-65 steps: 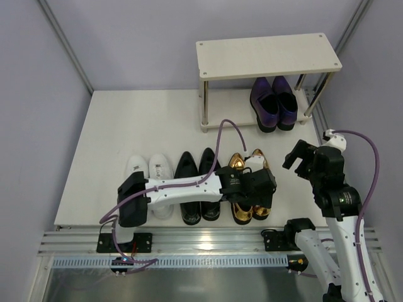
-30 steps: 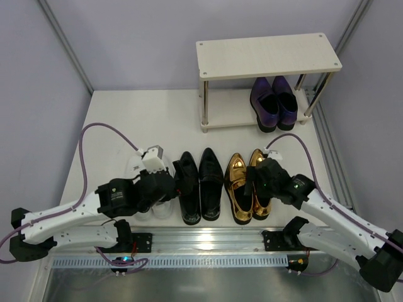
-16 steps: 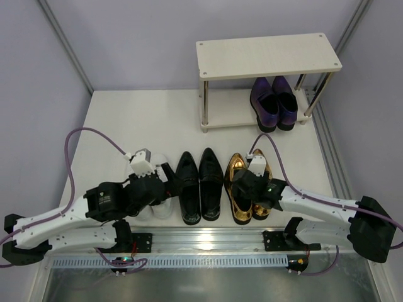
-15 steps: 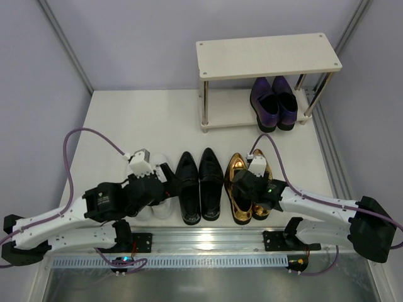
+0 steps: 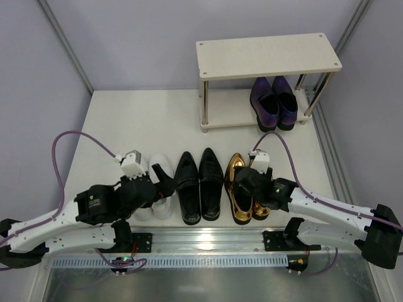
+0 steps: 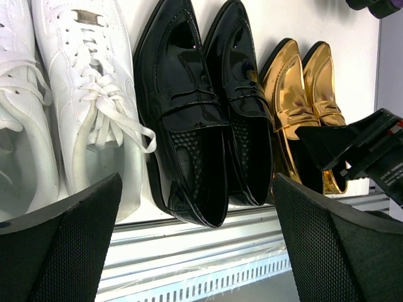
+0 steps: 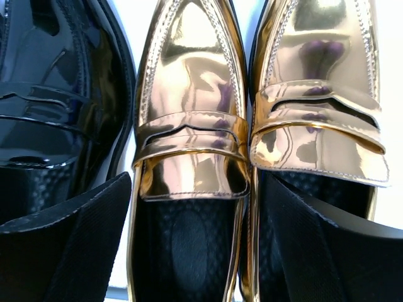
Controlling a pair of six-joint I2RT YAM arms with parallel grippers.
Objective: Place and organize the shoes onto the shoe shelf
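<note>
Down low, purple loafers (image 5: 273,104) on shelf (image 5: 267,55)

Left gripper (image 5: 165,182) and right gripper (image 5: 247,185) both sit out front, angled down, fingers (image 6: 63,245) spread wide.

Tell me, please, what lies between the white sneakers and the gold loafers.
The black loafers lie between the white sneakers and the gold loafers, all in one row, as the top external and left wrist views show.
</note>
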